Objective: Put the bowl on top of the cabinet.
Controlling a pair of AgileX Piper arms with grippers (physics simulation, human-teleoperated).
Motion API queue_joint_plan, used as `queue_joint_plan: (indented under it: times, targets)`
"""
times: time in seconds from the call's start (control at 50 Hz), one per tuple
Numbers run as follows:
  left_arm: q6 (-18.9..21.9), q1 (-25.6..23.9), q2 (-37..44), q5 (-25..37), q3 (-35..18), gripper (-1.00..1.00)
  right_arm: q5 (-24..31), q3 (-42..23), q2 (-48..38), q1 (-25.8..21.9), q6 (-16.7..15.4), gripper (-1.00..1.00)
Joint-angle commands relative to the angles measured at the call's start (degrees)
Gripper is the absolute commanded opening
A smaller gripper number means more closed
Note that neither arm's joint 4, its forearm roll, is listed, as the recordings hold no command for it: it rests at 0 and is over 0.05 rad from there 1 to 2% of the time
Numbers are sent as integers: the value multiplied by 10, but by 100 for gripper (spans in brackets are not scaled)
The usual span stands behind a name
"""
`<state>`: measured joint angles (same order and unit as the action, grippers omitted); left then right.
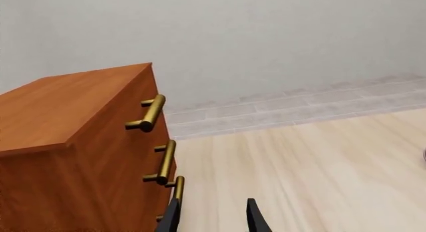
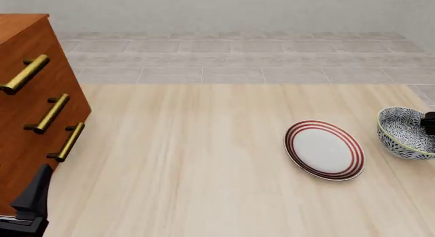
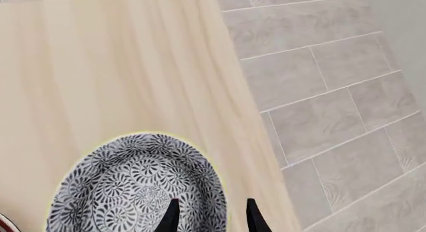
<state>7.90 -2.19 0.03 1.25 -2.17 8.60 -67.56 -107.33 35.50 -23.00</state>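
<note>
The bowl [image 2: 406,132] is seen at the far right of the pale wooden worktop [image 2: 197,160] in the front view, standing upright with its blue-and-white patterned inside seen from above. Just to its left, near but apart from it, a flat white plate with red rings [image 2: 325,149] lies on the worktop. The cabinet [image 2: 30,109] stands at the far left of the worktop, well apart from the bowl — its 3 brass bar handles [image 2: 53,113] face right, toward the open worktop, and its flat top carries nothing in the part that is shown.

Of the right gripper [image 3: 211,215], only a dark sliver is caught at the right edge of the front view, right at the bowl. In the right wrist view its 2 dark fingers [image 3: 171,217] are seen straddling the bowl's pale rim: one fingertip lies over the patterned inside, the other just outside the wall. A wide gap remains between them, and the rim is not pinched.

The left gripper [image 1: 213,217] is seen low at the left, beside the cabinet's drawer front near the lowest handle. Its fingers are parted with nothing between them, and bare worktop shows through the gap.
</note>
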Motion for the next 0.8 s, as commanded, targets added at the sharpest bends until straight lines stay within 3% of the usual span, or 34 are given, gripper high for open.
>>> queue_joint_plan:
  times: [0.02,0.4,0.42,0.8]
  targets:
    - [-9,7,0,1,-4,100,3,-14,-45,13,-7,100]
    - [-16,6,0,0,-2,100,0,-9,-87,8,-1,100]
    - [-16,6,0,0,-2,100,1,-7,-85,4,3,-100]
    - [-17,7,0,2,-5,100,16,10,-52,-24,24,-100]
